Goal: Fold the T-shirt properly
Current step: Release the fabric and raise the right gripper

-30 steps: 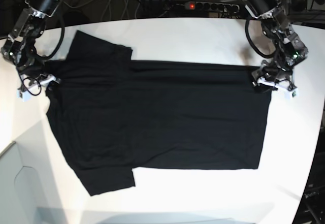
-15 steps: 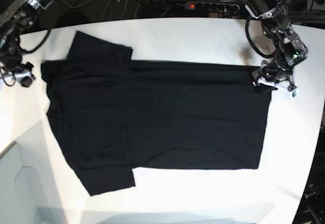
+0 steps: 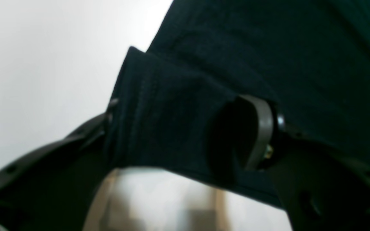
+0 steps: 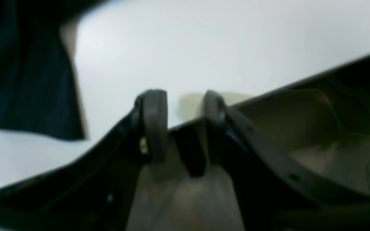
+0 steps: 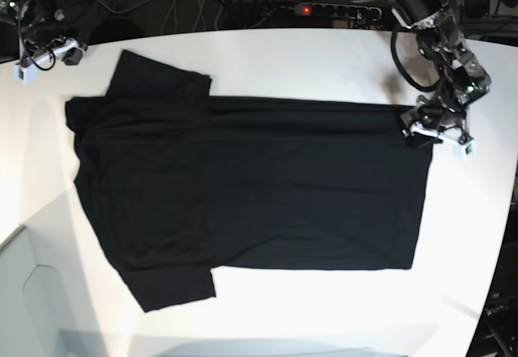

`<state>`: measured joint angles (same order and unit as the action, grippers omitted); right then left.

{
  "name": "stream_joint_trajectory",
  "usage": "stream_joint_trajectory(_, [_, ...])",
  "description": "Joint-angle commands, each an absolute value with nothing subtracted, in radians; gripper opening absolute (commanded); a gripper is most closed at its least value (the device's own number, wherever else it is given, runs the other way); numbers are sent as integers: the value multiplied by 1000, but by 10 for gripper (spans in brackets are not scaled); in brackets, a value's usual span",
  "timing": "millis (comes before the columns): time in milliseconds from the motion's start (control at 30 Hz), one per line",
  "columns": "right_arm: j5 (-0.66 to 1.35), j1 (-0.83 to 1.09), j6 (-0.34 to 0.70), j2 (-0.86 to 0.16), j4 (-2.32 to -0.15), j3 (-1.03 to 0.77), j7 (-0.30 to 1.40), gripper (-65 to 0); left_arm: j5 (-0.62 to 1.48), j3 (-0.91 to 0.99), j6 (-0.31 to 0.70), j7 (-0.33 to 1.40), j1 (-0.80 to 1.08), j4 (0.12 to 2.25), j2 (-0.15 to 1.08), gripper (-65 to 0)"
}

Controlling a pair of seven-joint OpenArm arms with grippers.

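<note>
Here the T-shirt (image 5: 243, 195) lies spread flat across the middle of the white bench (image 5: 324, 57), hem toward the right edge. The left end effector (image 5: 427, 129) is bent down at the hem's far corner, its fingers (image 3: 262, 128) open around a fold of that fabric. The right end effector (image 5: 44, 52) is lifted at the bench's far left corner, its fingers (image 4: 154, 122) slightly parted and empty.

A: How is the light over the counter (image 5: 324, 57)?
B: Bright and even; the white surface nearly washes out, and its edges bow outward.
A: The wrist views?
B: Soft and blurred. The T-shirt (image 5: 243, 187) reads as flat black, folds barely showing.
</note>
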<state>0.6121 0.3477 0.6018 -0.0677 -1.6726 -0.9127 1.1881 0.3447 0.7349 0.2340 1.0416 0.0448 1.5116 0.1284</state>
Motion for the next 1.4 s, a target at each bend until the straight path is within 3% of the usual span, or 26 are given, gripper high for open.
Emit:
stream_joint_trajectory(0, [610, 343, 642, -74, -1662, -917, 1205, -444, 348, 737, 231, 1036, 44, 1529, 143, -219])
stream_joint_trajectory(133, [610, 328, 698, -64, -1652, -909, 1241, -444, 348, 739, 231, 1035, 45, 1529, 143, -219])
stream_joint_trajectory(467, [720, 311, 698, -33, -1656, -908, 1396, -444, 348, 739, 231, 1035, 56, 1529, 140, -219])
stream_joint_trajectory(867, [1000, 338, 698, -84, -1649, -840, 1396, -444, 348, 739, 231, 1035, 56, 1529, 142, -219])
stream_joint_trajectory(1100, [1013, 311, 698, -79, -1638, -800, 1396, -444, 348, 739, 231, 1035, 56, 1529, 140, -219])
stream_joint_trajectory(1367, [1012, 295, 698, -134, -1451, -802, 1339, -445, 348, 739, 231, 1035, 56, 1529, 140, -219])
